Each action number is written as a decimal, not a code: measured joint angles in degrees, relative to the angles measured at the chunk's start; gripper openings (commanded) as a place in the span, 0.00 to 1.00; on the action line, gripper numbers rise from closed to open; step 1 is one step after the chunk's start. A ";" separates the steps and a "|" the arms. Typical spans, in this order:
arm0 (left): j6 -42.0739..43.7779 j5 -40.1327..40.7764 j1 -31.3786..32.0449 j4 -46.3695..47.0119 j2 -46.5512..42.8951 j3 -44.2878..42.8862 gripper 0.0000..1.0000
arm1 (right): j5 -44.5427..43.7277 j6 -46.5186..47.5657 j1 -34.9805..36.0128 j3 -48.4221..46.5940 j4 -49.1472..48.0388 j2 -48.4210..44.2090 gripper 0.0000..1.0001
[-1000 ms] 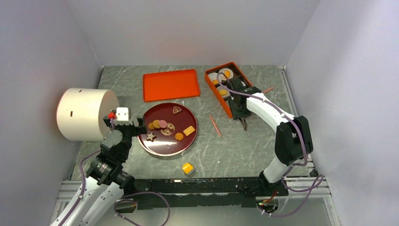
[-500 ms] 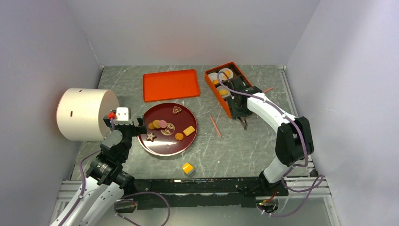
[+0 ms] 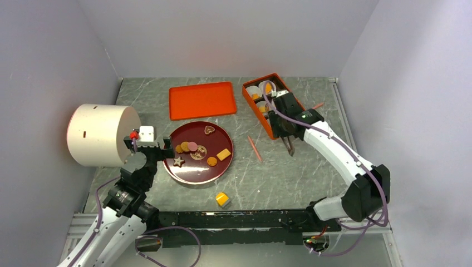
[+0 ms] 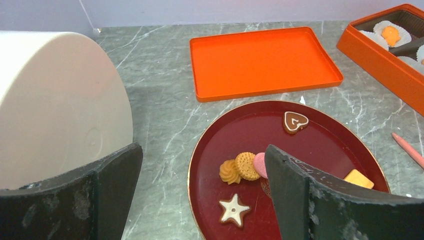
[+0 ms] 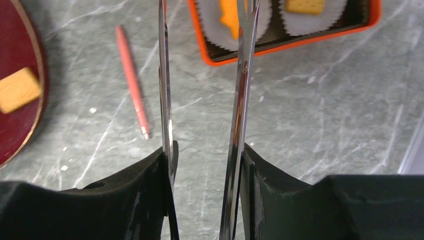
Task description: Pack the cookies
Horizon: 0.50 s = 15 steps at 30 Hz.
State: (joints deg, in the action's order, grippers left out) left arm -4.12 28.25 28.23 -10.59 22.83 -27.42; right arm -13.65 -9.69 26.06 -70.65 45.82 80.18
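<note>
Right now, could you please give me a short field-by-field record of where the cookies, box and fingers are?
plate: dark red plate, centre of table
cookies on plate: eight or so
box: orange box, far right, paper cups with cookies inside
lid: orange lid, flat behind plate
left fingers: wide apart, empty, at plate's left edge
right gripper: holds metal tongs near box, nothing between tips

White cylinder [image 3: 99, 134] beside red plate [image 3: 183, 171]

The top external camera looks down from above the tabletop's [image 3: 278, 172] near edge. The left wrist camera faces low across the red plate [image 4: 325, 145] toward the far edge. The right wrist camera looks closely down, sharing the orange box [image 5: 285, 47].
</note>
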 measured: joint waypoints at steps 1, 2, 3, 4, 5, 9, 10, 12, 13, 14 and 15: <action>0.00 0.02 0.00 0.02 0.09 0.00 0.96 | -0.04 -0.31 1.05 0.74 -0.52 -0.68 0.50; 0.00 0.02 0.00 0.02 0.17 0.00 0.96 | 0.02 -0.52 2.21 1.62 -1.14 -1.33 0.49; 0.00 0.00 0.00 0.00 0.33 0.00 0.96 | 0.04 -0.92 4.07 3.13 -2.36 -2.19 0.50; 0.00 0.02 0.00 -0.02 0.48 0.00 0.96 | 0.11 -1.09 5.49 4.24 -3.02 -2.67 0.49; 0.00 0.00 0.00 0.02 0.63 0.00 0.97 | 0.02 -1.38 7.48 5.75 -4.02 -3.21 0.49; 0.00 0.02 0.00 -0.02 0.92 0.00 0.96 | 0.20 -1.70 14.38 11.45 -8.66 -5.22 0.49; 0.00 0.02 0.00 -0.04 1.01 0.00 0.97 | 0.26 -1.68 16.04 13.18 -10.21 -5.99 0.49; 0.00 0.02 0.00 -0.04 1.07 0.00 0.96 | 0.28 -1.66 18.58 16.35 -12.94 -7.52 0.50; 0.00 0.02 0.00 -0.02 1.07 0.00 0.97 | 0.31 -1.66 19.41 17.68 -14.08 -8.15 0.50; 0.00 0.02 0.00 -0.02 1.07 0.00 0.97 | 0.26 -1.68 20.02 18.80 -15.02 -8.61 0.50; 0.00 0.02 0.00 -0.04 1.07 0.00 0.96 | 0.31 -1.75 20.37 19.61 -15.80 -8.81 0.50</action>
State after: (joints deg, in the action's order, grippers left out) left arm -4.12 28.27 28.23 -10.63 23.90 -27.42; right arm -13.34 -11.44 46.44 -51.05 30.02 71.37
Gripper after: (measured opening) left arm 0.965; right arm 0.498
